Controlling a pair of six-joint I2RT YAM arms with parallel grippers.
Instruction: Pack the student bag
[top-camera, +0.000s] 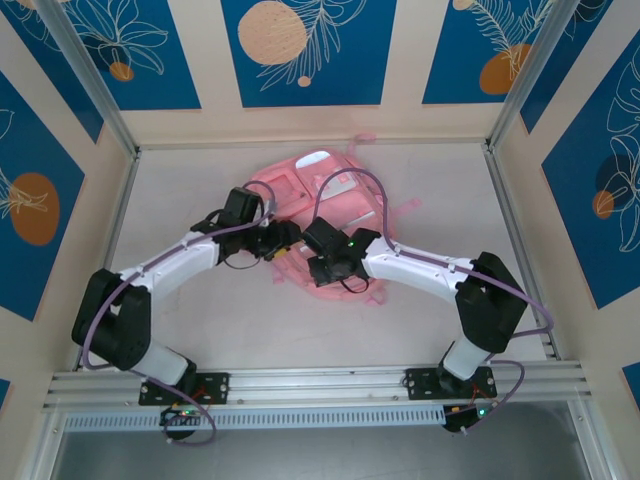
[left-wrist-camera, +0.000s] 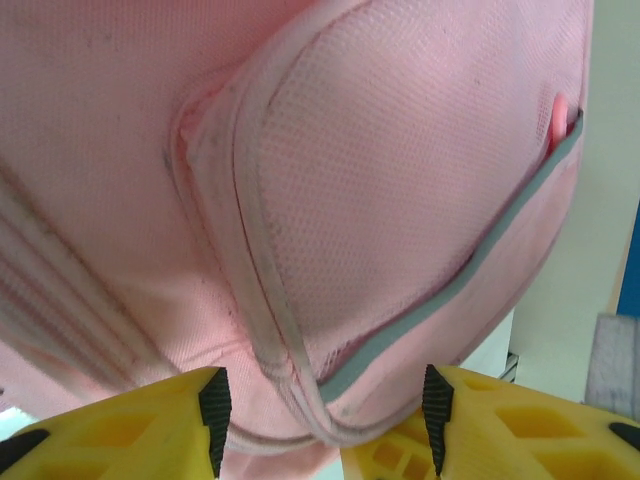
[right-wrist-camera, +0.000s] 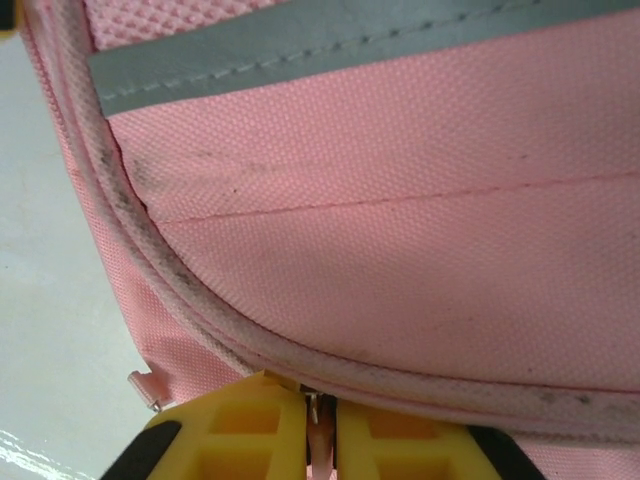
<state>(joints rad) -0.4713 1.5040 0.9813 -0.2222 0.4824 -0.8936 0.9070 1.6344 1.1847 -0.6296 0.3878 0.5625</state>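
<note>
Top view: one student bag (top-camera: 285, 188) lies mid-bench (top-camera: 200, 320), its long axis running away from the two arms, both reaching its near end. Left wrist: the left claw (left-wrist-camera: 320, 420) gapes around the pocket's piping. Right wrist: the right claw (right-wrist-camera: 320, 432) is clamped on what looks like a zipper pull (right-wrist-camera: 317, 408).

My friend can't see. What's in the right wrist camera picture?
A close-up of the pink student bag, its dirty piped edge curving down the left and a grey strip along the top. At the bottom, the right gripper pinches a small tab at the bag's edge; the white table shows at left.
</note>
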